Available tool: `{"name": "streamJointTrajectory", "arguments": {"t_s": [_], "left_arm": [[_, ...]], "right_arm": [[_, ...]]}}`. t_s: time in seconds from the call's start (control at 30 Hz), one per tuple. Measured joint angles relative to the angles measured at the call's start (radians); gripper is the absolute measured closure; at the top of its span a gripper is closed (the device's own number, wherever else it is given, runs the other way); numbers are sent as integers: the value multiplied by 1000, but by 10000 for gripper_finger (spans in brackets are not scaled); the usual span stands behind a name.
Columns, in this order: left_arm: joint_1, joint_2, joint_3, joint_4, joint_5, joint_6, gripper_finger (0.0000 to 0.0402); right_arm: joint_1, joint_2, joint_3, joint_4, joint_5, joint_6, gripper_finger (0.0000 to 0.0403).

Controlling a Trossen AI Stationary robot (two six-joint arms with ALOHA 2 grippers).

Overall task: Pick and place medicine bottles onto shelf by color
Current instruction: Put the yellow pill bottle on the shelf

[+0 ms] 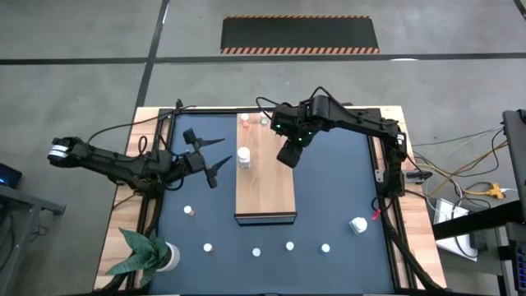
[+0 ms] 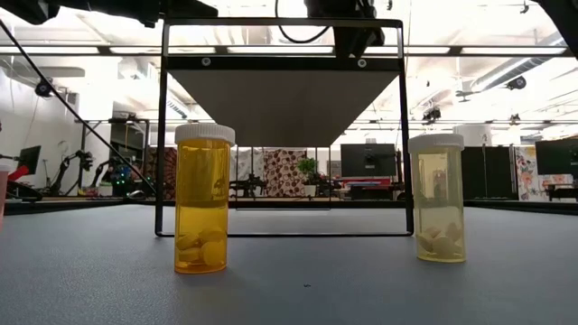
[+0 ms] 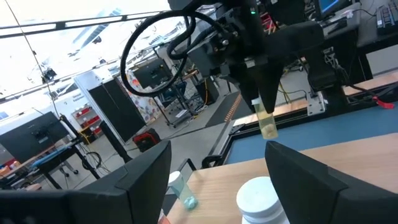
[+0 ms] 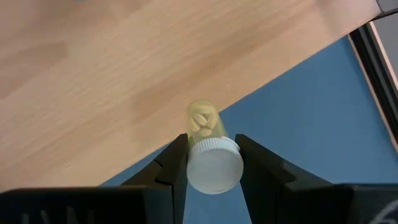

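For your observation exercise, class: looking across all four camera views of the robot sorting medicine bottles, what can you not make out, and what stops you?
- High view: the bottles on the mat, such as one, are too small to read their colours.
- High view: the bottle in the right gripper is hidden by the gripper itself.
- Low view: both grippers are cut off by the top edge; the shelf shows only its underside, so the bottles on it are hidden.
- Left wrist view: the white-capped bottle is cut off by the bottom edge.

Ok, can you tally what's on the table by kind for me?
shelf: 1
medicine bottles on the shelf: 3
medicine bottles on the mat: 6
medicine bottle in the right gripper: 1
potted plant: 1
total: 12
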Motion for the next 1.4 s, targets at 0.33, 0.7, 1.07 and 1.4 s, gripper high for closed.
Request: {"name": "streamJointTrajectory", "arguments": {"t_s": [0.33, 0.7, 1.07, 1.4], "left_arm": [[0, 0, -1, 0, 0, 0, 158], [0, -1, 0, 0, 0, 0, 158], [0, -1, 1, 1, 0, 0, 158], [0, -1, 1, 1, 0, 0, 158]], "right_arm": [[1, 3, -4, 57, 0, -11, 296], [-1, 3, -73, 229, -1, -50, 296], [-1, 3, -135, 277, -1, -51, 296], [0, 26, -145, 291, 0, -49, 296]]}}
